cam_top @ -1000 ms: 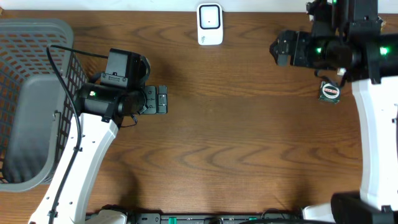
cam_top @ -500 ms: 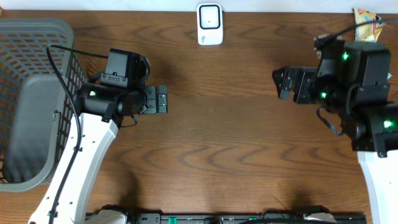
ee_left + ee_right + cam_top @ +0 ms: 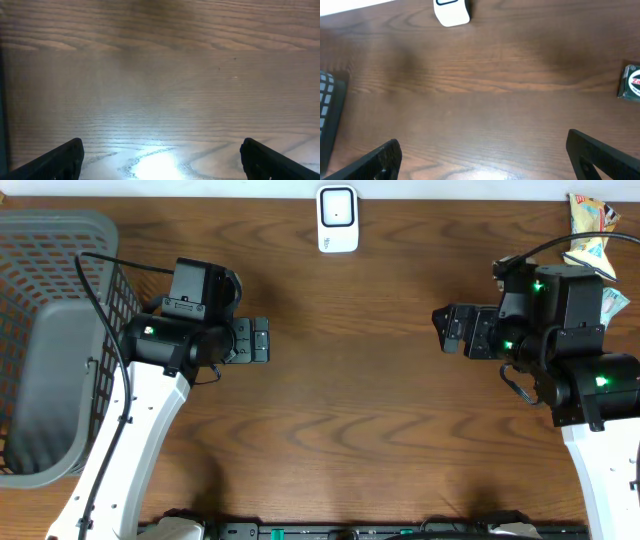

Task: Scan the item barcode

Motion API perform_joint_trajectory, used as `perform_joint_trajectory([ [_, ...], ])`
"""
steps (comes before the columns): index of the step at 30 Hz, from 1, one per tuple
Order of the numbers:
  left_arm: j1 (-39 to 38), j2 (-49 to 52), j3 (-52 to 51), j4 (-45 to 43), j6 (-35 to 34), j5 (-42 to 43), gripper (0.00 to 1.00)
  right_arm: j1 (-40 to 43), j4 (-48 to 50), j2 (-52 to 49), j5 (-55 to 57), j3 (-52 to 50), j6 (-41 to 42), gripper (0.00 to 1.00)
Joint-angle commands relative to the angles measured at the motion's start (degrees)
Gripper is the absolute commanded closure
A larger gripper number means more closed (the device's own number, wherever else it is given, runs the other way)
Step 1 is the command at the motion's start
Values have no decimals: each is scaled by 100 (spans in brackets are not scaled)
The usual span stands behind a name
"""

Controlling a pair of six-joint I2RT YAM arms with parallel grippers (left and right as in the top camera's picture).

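Observation:
A white barcode scanner [image 3: 337, 218] stands at the table's far edge, centre; the right wrist view has it at the top [image 3: 451, 11]. A small dark packet with a round red-and-white label [image 3: 632, 82] lies at that view's right edge; from overhead my right arm hides it. My right gripper [image 3: 441, 330] [image 3: 485, 150] is open over bare wood, pointing left, with nothing between its fingers. My left gripper [image 3: 262, 340] [image 3: 162, 152] is open too, empty, over bare table left of centre.
A grey mesh basket [image 3: 60, 240] with a smooth grey bottom fills the left side. Snack packets [image 3: 590, 215] lie at the far right corner beside my right arm. The basket's mesh side [image 3: 327, 110] shows at the right wrist view's left edge.
My right arm has swung toward the table's front, now covering the small labelled packet and uncovering the snack packets at the far right. The left arm has not moved.

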State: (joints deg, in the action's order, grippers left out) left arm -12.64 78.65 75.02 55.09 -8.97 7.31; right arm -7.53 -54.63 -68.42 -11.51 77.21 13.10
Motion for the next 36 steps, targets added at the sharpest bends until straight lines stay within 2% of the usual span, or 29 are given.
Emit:
perform_joint_trajectory([
  [1, 7, -37, 63, 0, 35, -31, 2, -44, 52, 48, 44, -9, 0, 1],
  [14, 7, -37, 63, 0, 35, -31, 3, -44, -63, 262, 289, -166, 254, 1],
  [18, 7, -37, 63, 0, 35, -31, 3, -44, 293, 953, 614, -822, 374, 1],
  [27, 7, -37, 63, 0, 35, -31, 2, -39, 1641, 3314, 632, -2789, 361, 1],
  [36, 7, -37, 63, 0, 35, -31, 2, -39, 1759, 3652, 693, -3123, 358, 1],
])
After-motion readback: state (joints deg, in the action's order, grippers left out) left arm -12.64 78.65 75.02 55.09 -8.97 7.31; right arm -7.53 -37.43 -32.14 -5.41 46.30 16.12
